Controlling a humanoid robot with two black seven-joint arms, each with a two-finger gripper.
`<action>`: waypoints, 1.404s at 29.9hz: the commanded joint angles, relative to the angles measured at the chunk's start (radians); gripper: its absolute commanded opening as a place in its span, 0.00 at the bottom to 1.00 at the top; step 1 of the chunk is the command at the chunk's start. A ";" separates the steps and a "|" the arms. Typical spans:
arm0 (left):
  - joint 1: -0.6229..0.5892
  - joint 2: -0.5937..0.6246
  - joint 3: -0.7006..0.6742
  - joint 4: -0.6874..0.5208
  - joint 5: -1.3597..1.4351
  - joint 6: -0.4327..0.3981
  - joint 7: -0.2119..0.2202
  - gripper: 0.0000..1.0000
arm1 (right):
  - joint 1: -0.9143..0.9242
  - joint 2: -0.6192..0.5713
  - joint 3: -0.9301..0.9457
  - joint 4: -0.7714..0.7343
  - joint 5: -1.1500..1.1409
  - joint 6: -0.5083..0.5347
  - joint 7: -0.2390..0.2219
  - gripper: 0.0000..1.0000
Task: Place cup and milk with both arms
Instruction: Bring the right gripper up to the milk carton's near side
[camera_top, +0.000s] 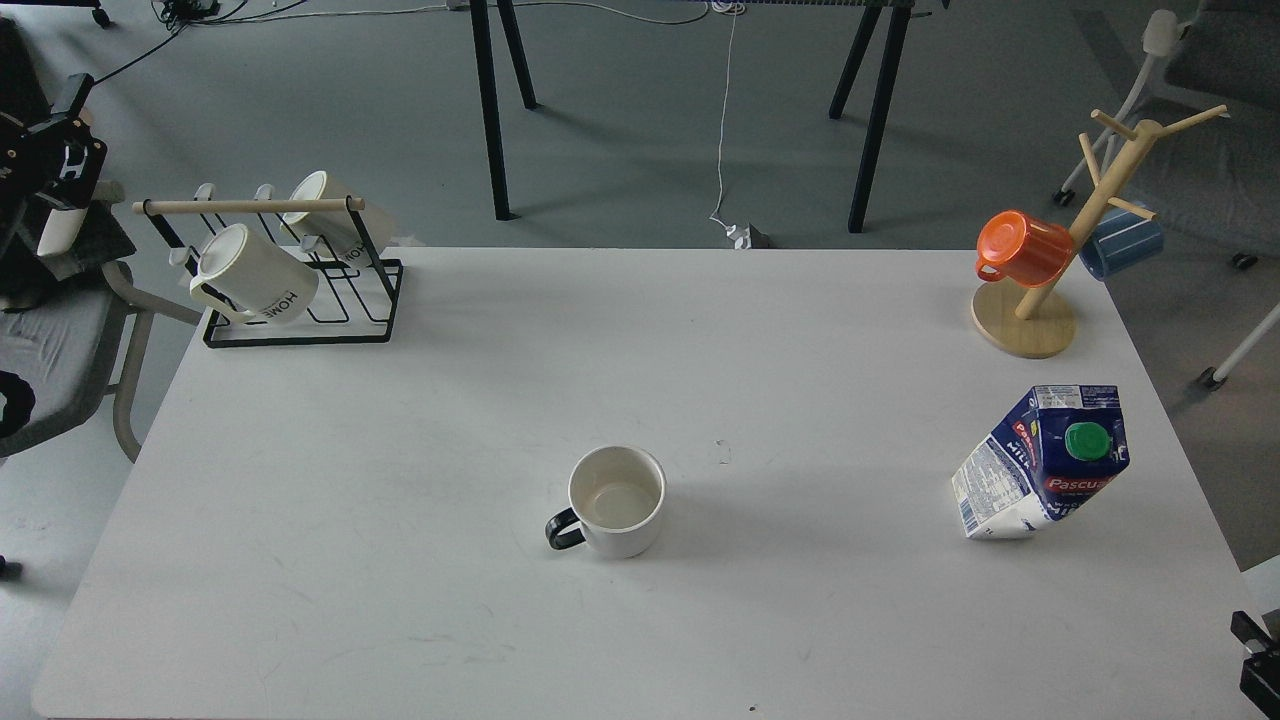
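**Cup and milk both standing free, arms barely in sight**

From where I stand, nothing is being held. The cup (617, 500) sits upright near the middle of the white surface (400, 560), its mouth open to the ceiling and its black handle turned toward the left front. The milk (1043, 462) stands well apart from it, over by the right edge, green cap facing the near side. Whether these are their final spots or their starting ones I cannot judge; if the placing is yet to come, all of it is left.

At the back left a black wire rack (300, 290) carries two cream mugs, and at the back right a wooden mug tree (1060, 250) holds an orange cup (1022, 248) and a blue one.

The arms are mostly out of frame. A black mechanism shows at the upper left edge, likely the left pincer (50, 165), but it is dark and end-on, so I cannot tell how far its fingers are spread; it grips nothing I can see. Only a small black piece shows at the bottom right corner, cut off by the frame; the rest of the right pincer is not visible. The cup's face is hidden from this angle.
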 joint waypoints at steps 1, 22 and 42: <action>0.001 -0.002 0.000 -0.004 0.000 0.000 0.000 0.77 | 0.139 0.021 -0.134 0.004 -0.036 0.000 0.004 0.96; 0.006 -0.011 0.008 -0.004 0.000 0.000 0.000 0.77 | 0.433 0.251 -0.233 -0.026 -0.179 -0.105 0.008 0.96; 0.029 -0.012 0.006 -0.001 0.003 0.000 0.000 0.79 | 0.433 0.361 -0.164 -0.138 -0.179 -0.107 0.006 0.96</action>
